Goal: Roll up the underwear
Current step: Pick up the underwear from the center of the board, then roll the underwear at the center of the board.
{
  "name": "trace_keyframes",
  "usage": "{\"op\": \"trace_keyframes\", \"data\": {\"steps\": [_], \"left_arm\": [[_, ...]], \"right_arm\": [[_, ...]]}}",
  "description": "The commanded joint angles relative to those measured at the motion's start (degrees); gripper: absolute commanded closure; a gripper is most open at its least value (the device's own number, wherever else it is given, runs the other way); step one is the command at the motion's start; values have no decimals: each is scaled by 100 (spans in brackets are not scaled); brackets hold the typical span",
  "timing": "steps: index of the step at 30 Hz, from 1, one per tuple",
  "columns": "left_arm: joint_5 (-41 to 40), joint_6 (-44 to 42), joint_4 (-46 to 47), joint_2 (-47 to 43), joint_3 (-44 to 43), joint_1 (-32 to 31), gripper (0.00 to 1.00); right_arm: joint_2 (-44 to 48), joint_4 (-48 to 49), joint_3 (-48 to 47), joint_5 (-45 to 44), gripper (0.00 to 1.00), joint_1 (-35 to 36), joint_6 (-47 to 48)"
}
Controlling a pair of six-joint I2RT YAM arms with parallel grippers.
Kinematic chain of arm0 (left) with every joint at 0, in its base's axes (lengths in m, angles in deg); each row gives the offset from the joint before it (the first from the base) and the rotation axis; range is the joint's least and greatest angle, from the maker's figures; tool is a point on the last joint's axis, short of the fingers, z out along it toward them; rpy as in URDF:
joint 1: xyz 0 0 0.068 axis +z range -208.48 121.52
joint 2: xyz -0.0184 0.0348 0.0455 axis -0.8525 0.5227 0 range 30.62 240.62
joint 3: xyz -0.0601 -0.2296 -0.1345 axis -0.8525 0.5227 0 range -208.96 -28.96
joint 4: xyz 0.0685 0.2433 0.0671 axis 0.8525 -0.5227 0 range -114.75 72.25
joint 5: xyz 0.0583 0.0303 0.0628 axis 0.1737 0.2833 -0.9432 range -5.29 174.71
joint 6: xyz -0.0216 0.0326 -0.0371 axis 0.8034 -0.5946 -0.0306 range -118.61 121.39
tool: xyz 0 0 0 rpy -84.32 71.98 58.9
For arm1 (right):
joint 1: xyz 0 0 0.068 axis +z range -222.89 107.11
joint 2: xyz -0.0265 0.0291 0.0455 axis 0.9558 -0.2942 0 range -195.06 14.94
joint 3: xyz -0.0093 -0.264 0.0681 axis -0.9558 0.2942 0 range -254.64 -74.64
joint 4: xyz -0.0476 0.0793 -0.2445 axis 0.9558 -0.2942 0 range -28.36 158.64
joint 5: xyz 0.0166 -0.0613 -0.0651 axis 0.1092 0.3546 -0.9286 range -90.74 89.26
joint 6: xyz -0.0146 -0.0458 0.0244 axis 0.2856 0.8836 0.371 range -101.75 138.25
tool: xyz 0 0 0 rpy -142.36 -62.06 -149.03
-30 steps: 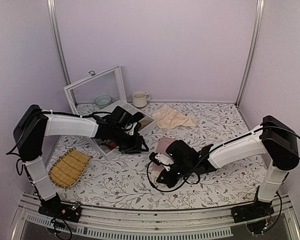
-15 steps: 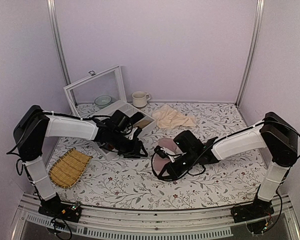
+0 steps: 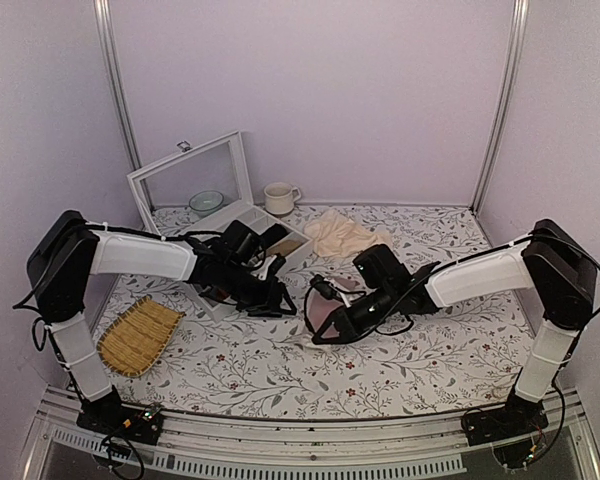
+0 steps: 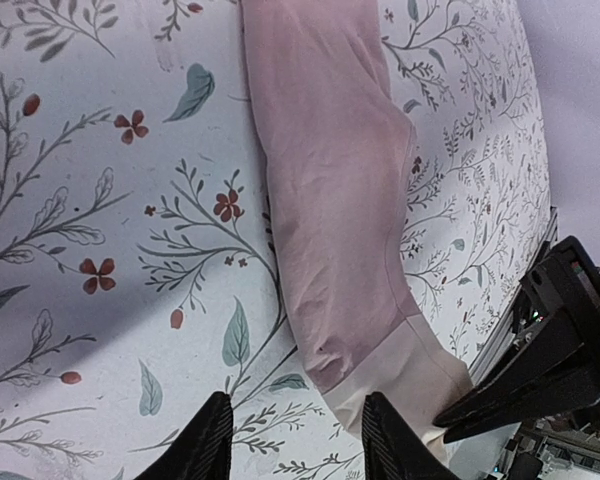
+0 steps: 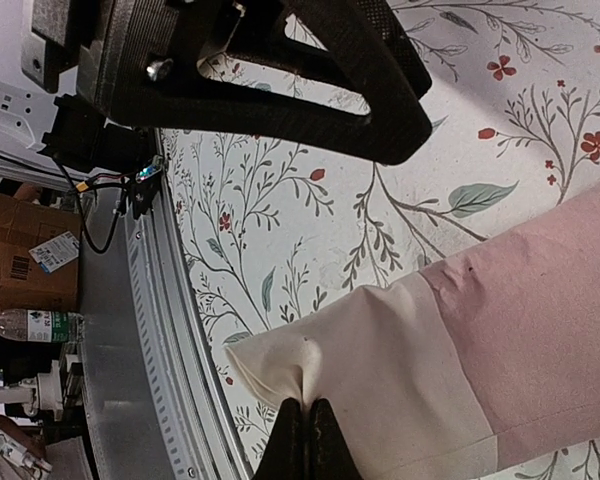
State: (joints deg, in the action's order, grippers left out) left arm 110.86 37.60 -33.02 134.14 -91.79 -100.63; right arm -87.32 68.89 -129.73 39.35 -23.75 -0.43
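Two arms over floral bench [image 3: 430, 350]. Right gripper [image 5: 305, 420]: jaws pinch cream waistband of pink underwear [image 4: 330, 200]. Left gripper [image 4: 295, 440]: jaws parted, holding nothing.

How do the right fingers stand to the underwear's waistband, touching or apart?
Touching. The right wrist view shows the right fingers pinching the underwear by its cream waistband, fabric puckered at their tips.

The overhead camera sits above and behind my bases, looking down and forward over the whole tabletop [image 3: 430, 370] from afar. My left wrist camera peers past my left hand [image 4: 298, 445], close over the underwear [image 4: 330, 200]. My right wrist camera looks along my right hand [image 5: 305, 435], closer yet. Both wrist views share the waistband [image 5: 380, 370] and catch the opposite hand.
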Motion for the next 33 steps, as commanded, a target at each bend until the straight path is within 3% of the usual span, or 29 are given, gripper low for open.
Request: {"op": "trace_keyframes", "data": {"steps": [1, 33], "left_arm": [[13, -83, 57, -35, 60, -36, 56], [161, -586, 52, -228, 179, -221, 56]], "right_arm": [[-342, 58, -104, 140, 100, -61, -14], [-1256, -14, -467, 207, 100, -495, -84]]}}
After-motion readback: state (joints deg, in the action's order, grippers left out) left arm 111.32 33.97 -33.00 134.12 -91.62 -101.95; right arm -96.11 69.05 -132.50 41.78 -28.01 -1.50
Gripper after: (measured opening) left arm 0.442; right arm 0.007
